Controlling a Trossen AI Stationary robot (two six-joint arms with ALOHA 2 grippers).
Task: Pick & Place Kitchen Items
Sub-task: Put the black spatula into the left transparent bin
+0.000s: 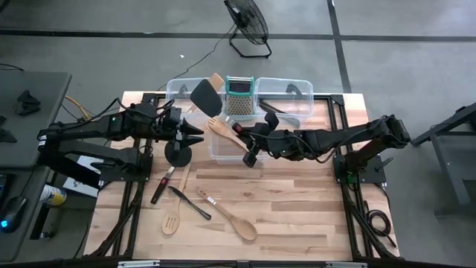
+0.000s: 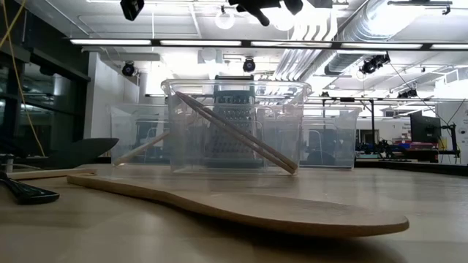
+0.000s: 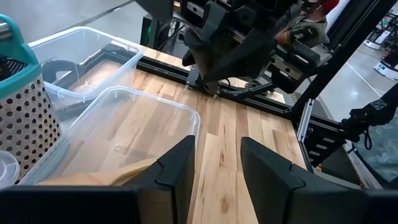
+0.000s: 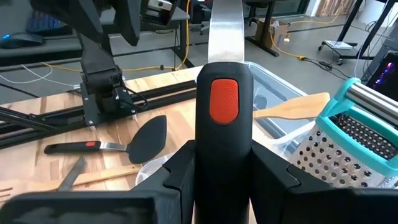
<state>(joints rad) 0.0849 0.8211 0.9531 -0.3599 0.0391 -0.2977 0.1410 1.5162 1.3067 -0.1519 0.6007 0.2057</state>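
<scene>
Between the right jaws [image 4: 221, 165] sits a black handle with an orange-red thumb pad, metal shank running up — the black turner [image 4: 222, 93], clamped tight, held over the near clear bin [image 1: 227, 145]. Its blade shows beyond the jaws, up by the far bin [image 1: 294, 93] and the teal-topped grater [image 1: 239, 97]. Left jaws [image 3: 214, 171] stand parted w/ nothing between the fingers, above the near bin's corner and bare table [image 3: 236, 124]. A wooden spatula [image 1: 222, 128] lies in that bin, just under the jaws. Well short of both jaws, on the table front: black ladle [image 1: 178, 154], slotted wooden spoon [image 1: 172, 221], wooden spoon [image 1: 236, 222] — plus a black-handled tool [image 1: 187, 202].
</scene>
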